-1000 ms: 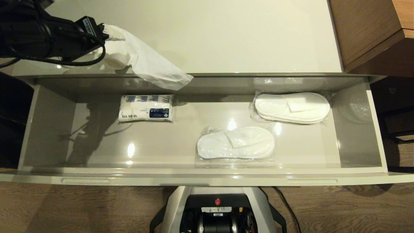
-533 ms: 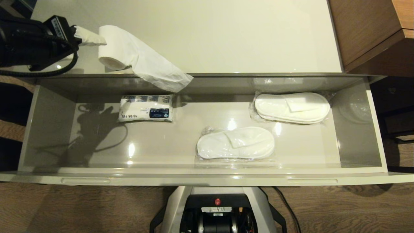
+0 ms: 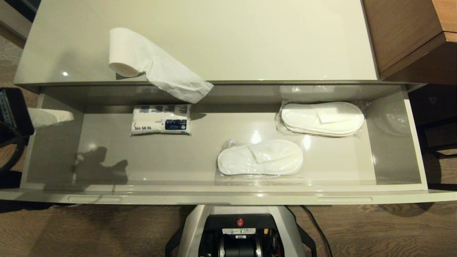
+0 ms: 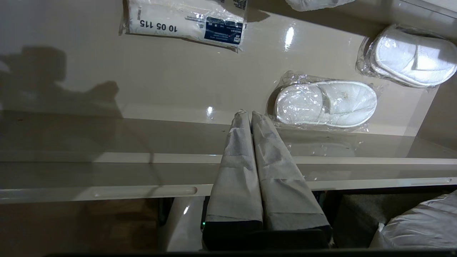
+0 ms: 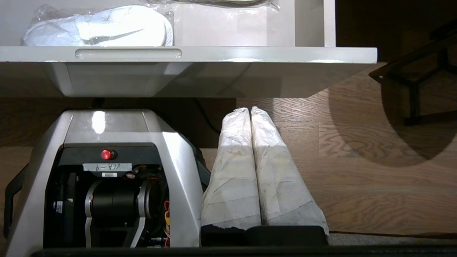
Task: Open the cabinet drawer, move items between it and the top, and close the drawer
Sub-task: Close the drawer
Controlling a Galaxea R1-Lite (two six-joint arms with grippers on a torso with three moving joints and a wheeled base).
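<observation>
Currently on record, item by item.

Cabinet drawer [image 3: 53, 150]: pulled fully out, front edge with two slim slots nearest the robot.

Top [image 3: 250, 39]: glossy cream surface behind the drawer.

Paper roll [image 3: 123, 53]: lying on the top near its front edge, toward the left; its loose tail [image 3: 182, 85] hangs over the edge into the drawer opening, above the printed packet.

Printed packet [image 3: 160, 119]: flat on the drawer floor, back left.

Slipper pair, near [image 3: 260, 157]: wrapped in clear plastic, mid-drawer toward the front.

Slipper pair, far [image 3: 321, 117]: wrapped, at the back right, well apart from the roll.

Left gripper [image 4: 246, 115]: fingers pressed together, holding nothing; it sits at the left end of the drawer, above the side wall, seen at the edge of the head view.

Right gripper [image 5: 249, 110]: fingers together, empty, parked low over the wooden floor [image 5: 357, 171] beside the robot base [image 5: 117, 142].

Risks, as judged:
- The hanging tail could be pinched or dragged in if the drawer is pushed shut with it draped there.
- The roll lies close to the edge; a knock from the arm could send it rolling off into the drawer.
- The slipper wrapping looks slick and loose, so a pinch might catch only plastic and slip.
- A closed claw must open before reaching for any item, or it will merely shove it.
</observation>
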